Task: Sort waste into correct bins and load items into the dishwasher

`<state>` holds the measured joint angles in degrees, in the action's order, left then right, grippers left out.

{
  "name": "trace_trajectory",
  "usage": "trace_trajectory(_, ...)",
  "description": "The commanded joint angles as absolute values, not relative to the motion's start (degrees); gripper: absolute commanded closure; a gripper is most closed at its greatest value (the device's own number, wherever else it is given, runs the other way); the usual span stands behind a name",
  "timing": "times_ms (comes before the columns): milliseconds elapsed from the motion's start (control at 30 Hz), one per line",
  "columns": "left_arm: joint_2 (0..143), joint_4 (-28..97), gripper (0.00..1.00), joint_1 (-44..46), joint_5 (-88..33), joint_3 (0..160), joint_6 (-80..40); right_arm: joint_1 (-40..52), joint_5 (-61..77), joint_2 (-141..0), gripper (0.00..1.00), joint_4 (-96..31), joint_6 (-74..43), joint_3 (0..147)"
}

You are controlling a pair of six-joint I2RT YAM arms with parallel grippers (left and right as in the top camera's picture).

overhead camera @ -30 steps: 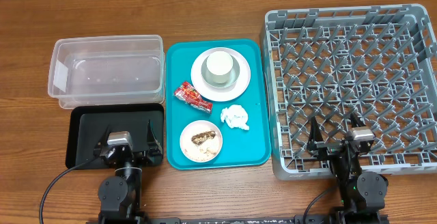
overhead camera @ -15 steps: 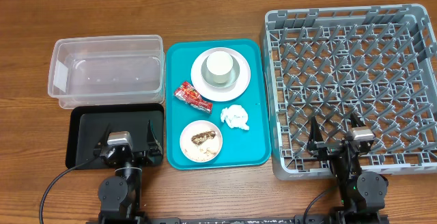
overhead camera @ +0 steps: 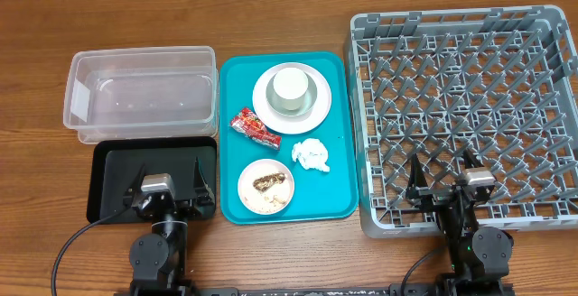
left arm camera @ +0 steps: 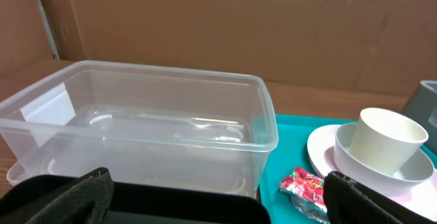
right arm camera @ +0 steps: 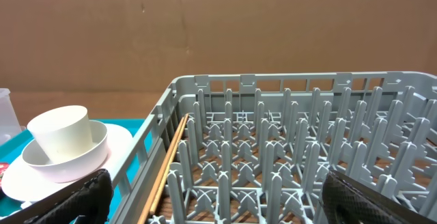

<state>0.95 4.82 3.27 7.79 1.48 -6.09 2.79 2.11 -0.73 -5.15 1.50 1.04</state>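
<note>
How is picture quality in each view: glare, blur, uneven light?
Overhead: even light, sharp throughout. Left wrist: bright reflections on the clear tub floor; left gripper's fingers at the bottom corners blurred. Right wrist: dish rack crisp, right gripper's fingers out of focus.

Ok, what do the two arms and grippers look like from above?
The left arm and right arm are black with round joint housings. The left gripper and right gripper each have two dark, tapered fingers and a small silver-grey block on top. A black cable trails from each base.
</note>
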Motion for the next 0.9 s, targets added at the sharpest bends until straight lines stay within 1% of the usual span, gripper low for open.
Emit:
trace_trajectory(0, 0.3, 5.3, 0.00, 3.0, 5.7, 1.1, -6.9, 3.2, 2.0, -0.2, 0.00, -4.7, 1.5, 0.4)
trace_trajectory(100, 0.3, 4.0, 0.00, 3.0, 5.2, 1.1, -6.9, 3.2, 2.0, -0.2, 0.00, -4.7, 1.5, 0.4)
trace_trajectory(200, 0.3, 3.0, 0.00, 3.0, -1.7, 2.4, -6.9, 3.2, 2.0, -0.2, 0.00, -4.7, 1.5, 0.4)
trace_trajectory(267, 0.5, 4.1, 0.00, 3.0, -6.1, 4.7, -6.9, 3.2, 2.0, -0.2, 0.00, -4.7, 1.5, 0.4)
trace_trajectory(333, 1.5, 7.7, 0.00, 3.0, -7.6, 8.6, -6.9, 3.2, 2.0, -0.2, 0.00, -4.7, 1.5, 0.4)
trace_trajectory(467, 7.1, 18.3, 0.00, 3.0, -8.4, 20.6, -6.0, 3.2, 2.0, -0.2, 0.00, -4.7, 1.5, 0.4)
trace_trajectory(600, 17.1, 30.3, 0.00, 3.0, -15.9, 36.5, -6.0, 3.2, 2.0, -0.2, 0.00, -4.7, 1.5, 0.4)
trace_trajectory(867, 46.8, 70.0, 0.00, 3.0, -20.0, 74.9, -6.3, 3.2, 2.0, -0.2, 0.00, -4.7, 1.5, 0.4)
